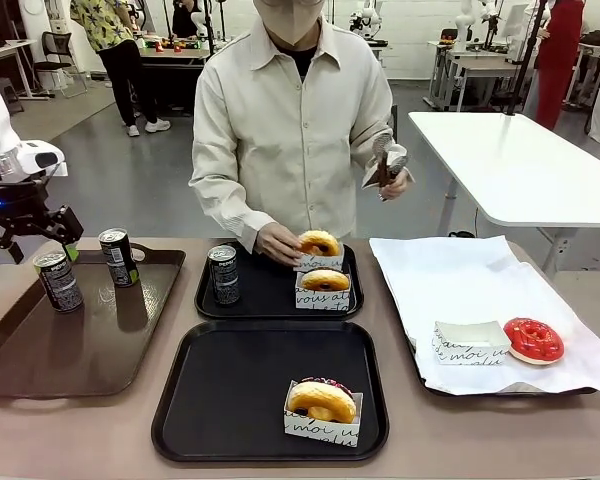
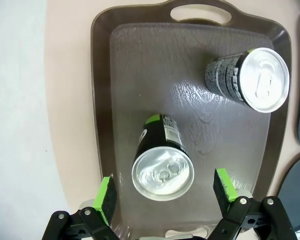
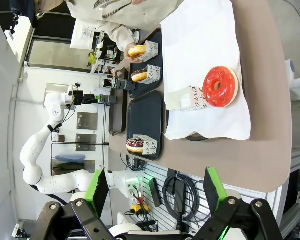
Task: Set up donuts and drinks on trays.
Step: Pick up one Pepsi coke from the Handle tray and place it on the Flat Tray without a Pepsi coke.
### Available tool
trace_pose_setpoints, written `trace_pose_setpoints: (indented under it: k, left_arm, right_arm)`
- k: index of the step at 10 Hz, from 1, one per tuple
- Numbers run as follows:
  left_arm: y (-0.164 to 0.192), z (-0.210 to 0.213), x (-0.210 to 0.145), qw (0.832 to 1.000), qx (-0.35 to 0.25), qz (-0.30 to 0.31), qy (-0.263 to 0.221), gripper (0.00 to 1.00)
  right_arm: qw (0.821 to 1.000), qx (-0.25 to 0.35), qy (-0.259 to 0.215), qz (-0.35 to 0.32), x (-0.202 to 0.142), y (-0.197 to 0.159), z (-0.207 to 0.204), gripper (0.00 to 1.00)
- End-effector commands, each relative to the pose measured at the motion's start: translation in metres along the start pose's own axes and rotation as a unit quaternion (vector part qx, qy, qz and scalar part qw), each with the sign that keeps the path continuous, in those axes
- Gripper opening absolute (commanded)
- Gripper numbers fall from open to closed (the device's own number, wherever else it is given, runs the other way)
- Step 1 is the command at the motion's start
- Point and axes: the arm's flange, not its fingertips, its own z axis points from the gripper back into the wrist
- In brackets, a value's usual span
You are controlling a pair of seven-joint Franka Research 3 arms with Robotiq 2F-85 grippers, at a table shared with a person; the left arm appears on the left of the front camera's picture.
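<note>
My left gripper [image 1: 38,238] [image 2: 165,194] hangs open just above a dark can [image 1: 58,281] [image 2: 162,169] standing on the brown tray [image 1: 40,370]. Its green pads [image 2: 106,199] flank the can's silver top without touching it. A second can [image 1: 118,257] [image 2: 250,80] stands beside it. A third can [image 1: 223,274] is on the far black tray [image 1: 270,305] with two boxed golden donuts [image 1: 325,285]. The person's hand [image 1: 277,243] rests at the farther one [image 1: 320,244]. The near black tray [image 1: 230,390] holds one boxed donut [image 1: 322,404]. My right gripper [image 3: 156,189] is open and empty, off the table's side.
At the right, a white-paper-lined tray [image 1: 420,290] carries a red-glazed donut [image 1: 533,340] [image 3: 220,86] and an empty white box [image 1: 468,342]. The person's other hand holds tongs [image 1: 388,158] raised above the table. A white table [image 1: 520,165] stands behind on the right.
</note>
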Motion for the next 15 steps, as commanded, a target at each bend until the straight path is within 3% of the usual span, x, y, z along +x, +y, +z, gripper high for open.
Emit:
trace_pose_setpoints:
  k: [1, 14, 15]
  left_arm:
    - [-0.003, -0.006, 0.009, 1.0, -0.003, 0.012, -0.005, 1.0]
    - [0.001, -0.04, 0.005, 1.0, -0.02, 0.008, 0.011, 1.0]
    - [0.001, -0.039, 0.005, 1.0, -0.025, 0.002, 0.007, 0.46]
  right_arm:
    - [1.0, 0.011, -0.005, 0.008, 0.002, 0.0, 0.001, 1.0]
    - [1.0, 0.011, -0.005, 0.008, 0.002, 0.0, 0.001, 1.0]
    - [1.0, 0.011, -0.005, 0.008, 0.002, 0.0, 0.001, 1.0]
